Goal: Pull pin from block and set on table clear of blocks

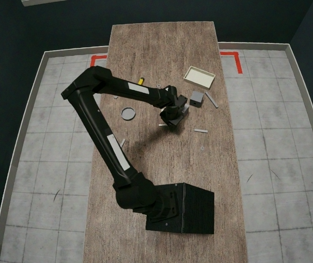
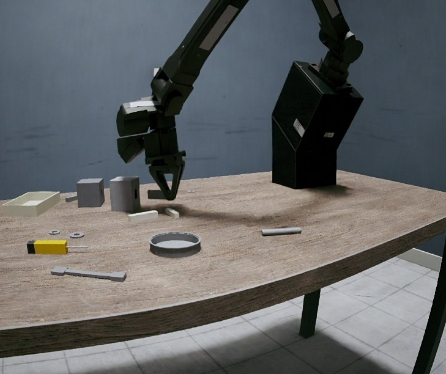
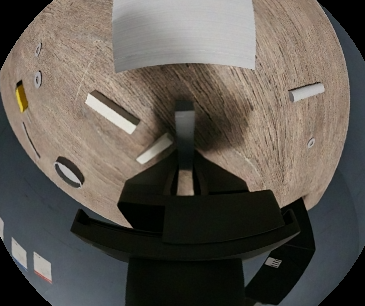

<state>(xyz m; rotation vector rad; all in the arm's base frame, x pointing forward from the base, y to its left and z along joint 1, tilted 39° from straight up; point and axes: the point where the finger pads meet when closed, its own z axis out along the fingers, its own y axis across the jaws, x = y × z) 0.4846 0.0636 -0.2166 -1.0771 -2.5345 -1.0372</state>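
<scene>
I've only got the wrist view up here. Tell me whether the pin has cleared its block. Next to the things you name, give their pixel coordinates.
Observer: Yes. The exterior view shows the pin (image 2: 157,194) (image 3: 184,130) level, with a gap between its end and the side of its block (image 1: 185,110) (image 2: 122,195) (image 3: 184,35).
Operator: Tell me which way the hole faces.
Observer: Toward the pin; the exterior view shows the dark hole (image 2: 136,193) in that side.
Operator: Name whatever stands behind that block, out of my sight.
Observer: A second grey block (image 1: 196,97) (image 2: 89,193), on the side away from the pin, standing apart from the first.
</scene>
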